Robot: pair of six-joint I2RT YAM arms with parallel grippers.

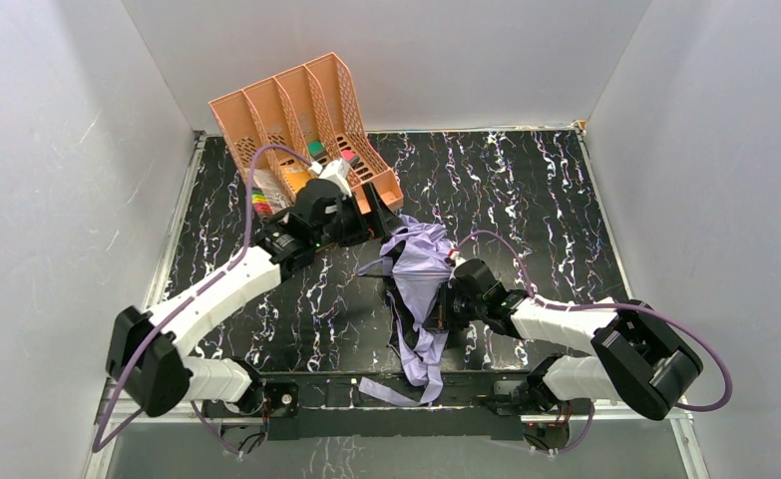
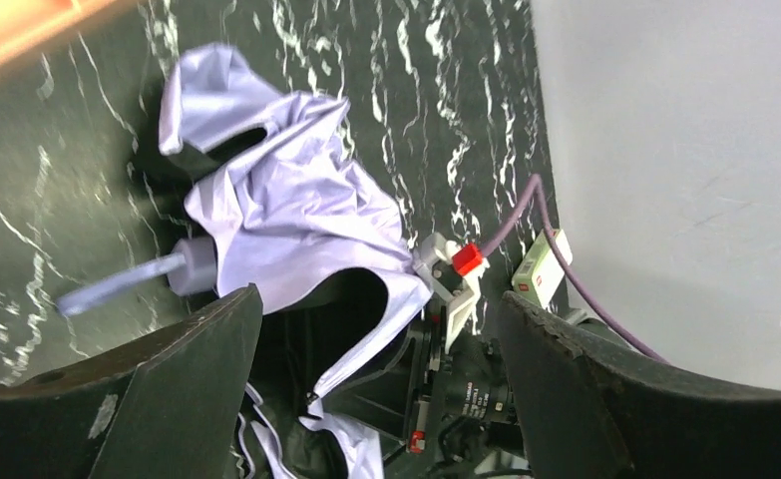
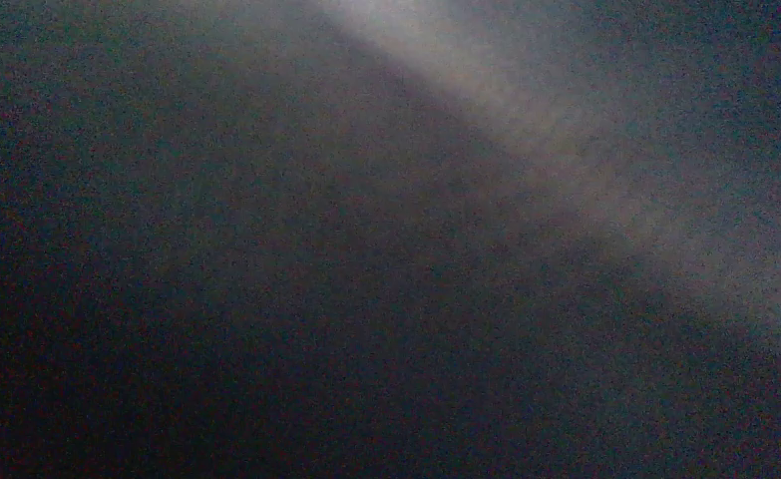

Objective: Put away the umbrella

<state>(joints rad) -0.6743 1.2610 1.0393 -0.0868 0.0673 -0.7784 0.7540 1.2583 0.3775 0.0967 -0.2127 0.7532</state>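
- One umbrella (image 1: 421, 261) is seen: pale lavender, crumpled and half collapsed, lying roughly mid-table (image 1: 526, 200) on the black marbled top.
- A stubby matching handle (image 2: 192, 267) is shown poking out in the left wrist view, and a long fabric strap (image 1: 426, 364) is trailed toward 6 o'clock, down to the near edge.
- The right gripper (image 1: 444, 299) is tucked in at the umbrella's 4 o'clock, clenched tight and buried under fabric. Whether anything's pinched can't be told, since its own camera is blacked out.
- The left gripper (image 2: 378, 304) is on the move at the umbrella's 10 o'clock, jaws spread wide, nothing gripped.
- One peach file organiser (image 1: 286, 105), four slots, is found at 11 o'clock.
- Two arms are counted.
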